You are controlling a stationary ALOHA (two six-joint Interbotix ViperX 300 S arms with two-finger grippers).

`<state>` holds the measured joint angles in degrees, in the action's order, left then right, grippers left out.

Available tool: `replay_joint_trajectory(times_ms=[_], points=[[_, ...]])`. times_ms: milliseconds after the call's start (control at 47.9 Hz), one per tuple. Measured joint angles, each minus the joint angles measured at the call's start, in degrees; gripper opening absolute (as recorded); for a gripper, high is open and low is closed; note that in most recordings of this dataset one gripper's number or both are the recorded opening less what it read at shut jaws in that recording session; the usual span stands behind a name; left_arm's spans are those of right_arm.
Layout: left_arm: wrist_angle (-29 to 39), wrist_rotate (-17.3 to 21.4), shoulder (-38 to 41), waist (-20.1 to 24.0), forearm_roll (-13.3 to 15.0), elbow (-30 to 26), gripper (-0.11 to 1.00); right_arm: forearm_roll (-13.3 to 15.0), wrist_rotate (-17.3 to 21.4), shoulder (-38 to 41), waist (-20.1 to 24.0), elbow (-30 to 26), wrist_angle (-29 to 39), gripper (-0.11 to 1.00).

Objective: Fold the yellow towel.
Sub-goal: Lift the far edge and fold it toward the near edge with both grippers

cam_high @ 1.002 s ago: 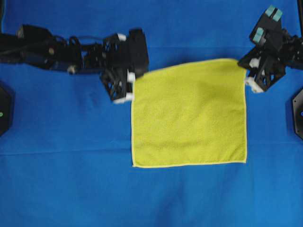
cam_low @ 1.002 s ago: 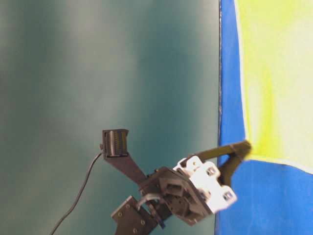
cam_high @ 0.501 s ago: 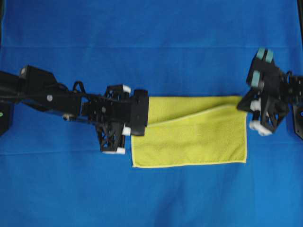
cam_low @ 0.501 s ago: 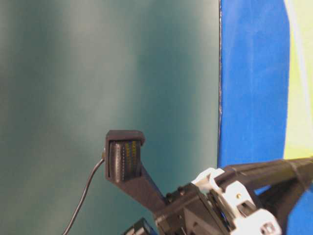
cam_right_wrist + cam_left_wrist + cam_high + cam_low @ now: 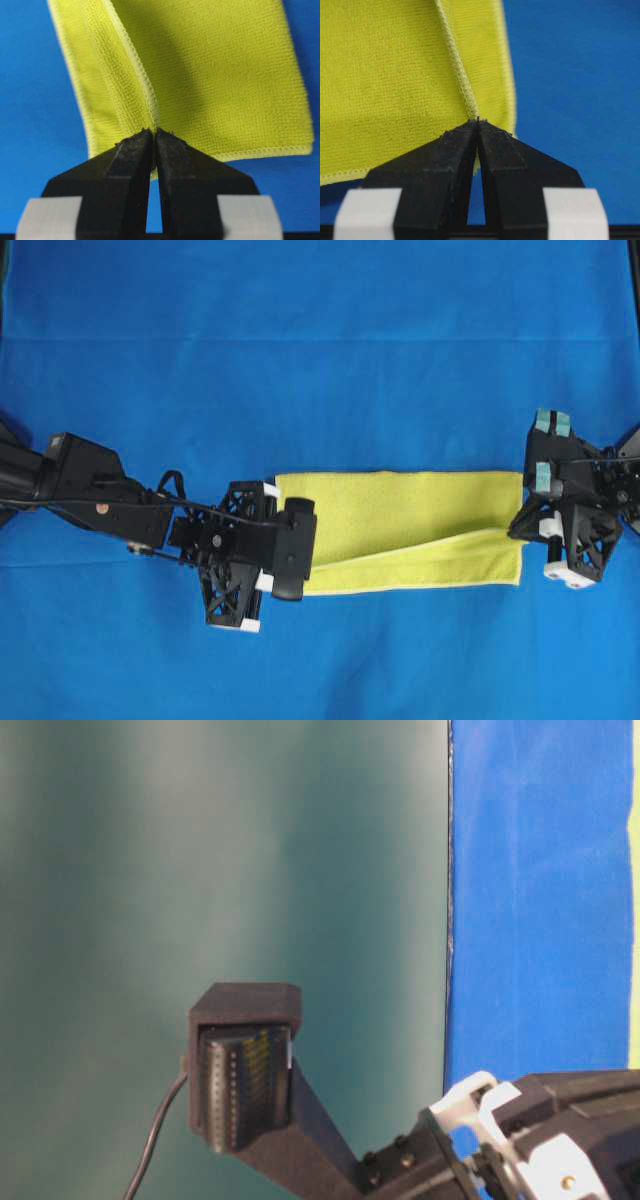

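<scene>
**Colours on the folding table**

The bright yellow-green square microfibre towel (image 5: 400, 525) has a fine textured weave and a paler stitched hem. It lies on the large plain blue cloth (image 5: 320, 360). Both black grippers, left gripper (image 5: 478, 125) and right gripper (image 5: 153, 132), carry white blocks behind their fingers. A dull teal-green wall (image 5: 220, 870) stands behind.

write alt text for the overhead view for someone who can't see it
A yellow towel lies folded nearly in half into a wide strip on a blue cloth. The left hand and the right hand each pinch a corner of the top layer, which stops just short of the near edge.
</scene>
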<state>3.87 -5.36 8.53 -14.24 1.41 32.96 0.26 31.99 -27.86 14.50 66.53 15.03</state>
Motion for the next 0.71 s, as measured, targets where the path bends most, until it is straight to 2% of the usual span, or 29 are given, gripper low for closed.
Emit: replay_joint_trajectory(times_ms=[167,522,584,710], points=[[0.26,0.0,0.0,-0.88,0.0,0.0,0.01,0.0,0.09,0.88,2.64,-0.18,-2.02,0.03],[0.26,-0.09,0.09,-0.97,0.0,0.0,0.02,0.0,0.09,3.43,2.9,-1.32,-2.64,0.03],[0.18,-0.18,0.0,-0.97,0.0,0.0,0.09,0.09,0.09,4.04,2.9,-1.76,-2.64,0.04],[0.26,-0.18,0.09,-0.97,0.0,0.0,0.42,0.0,0.18,4.48,2.99,-2.29,-2.64,0.07]])
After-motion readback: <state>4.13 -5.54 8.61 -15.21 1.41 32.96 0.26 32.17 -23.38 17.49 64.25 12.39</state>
